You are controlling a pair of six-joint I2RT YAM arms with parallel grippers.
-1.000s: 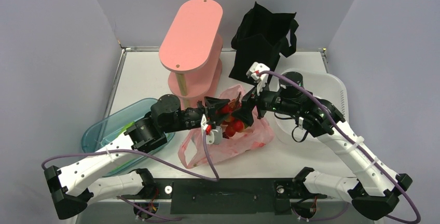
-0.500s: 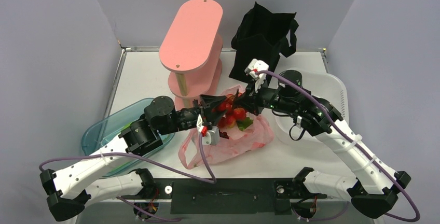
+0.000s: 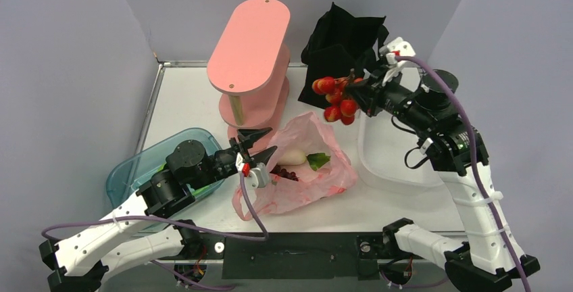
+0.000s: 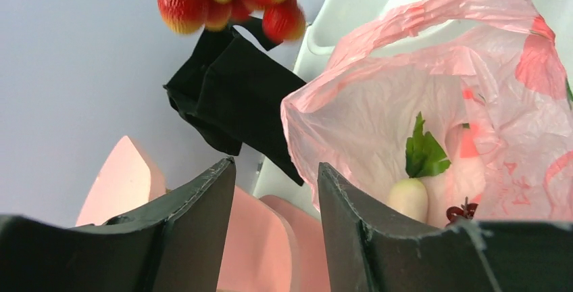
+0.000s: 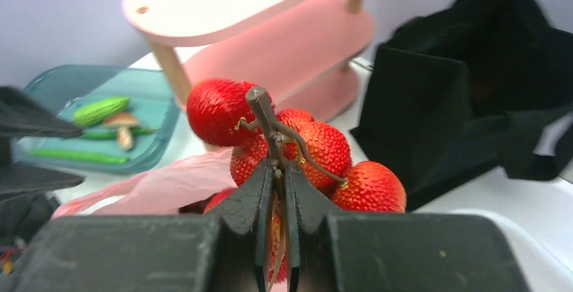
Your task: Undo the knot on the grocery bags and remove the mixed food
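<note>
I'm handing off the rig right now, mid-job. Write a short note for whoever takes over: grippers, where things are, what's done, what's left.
Left gripper: open, empty, at the mouth of the pink bag.
Right gripper: shut on the stem of the red-and-yellow fruit bunch, held in the air between the black tote and the white bin.
Done: pink bag untied and open; fruit bunch out of it.
Left: set the bunch down; take the white vegetable, leafy greens and dark grapes out of the pink bag; then the black tote, whose contents cannot be seen.
</note>
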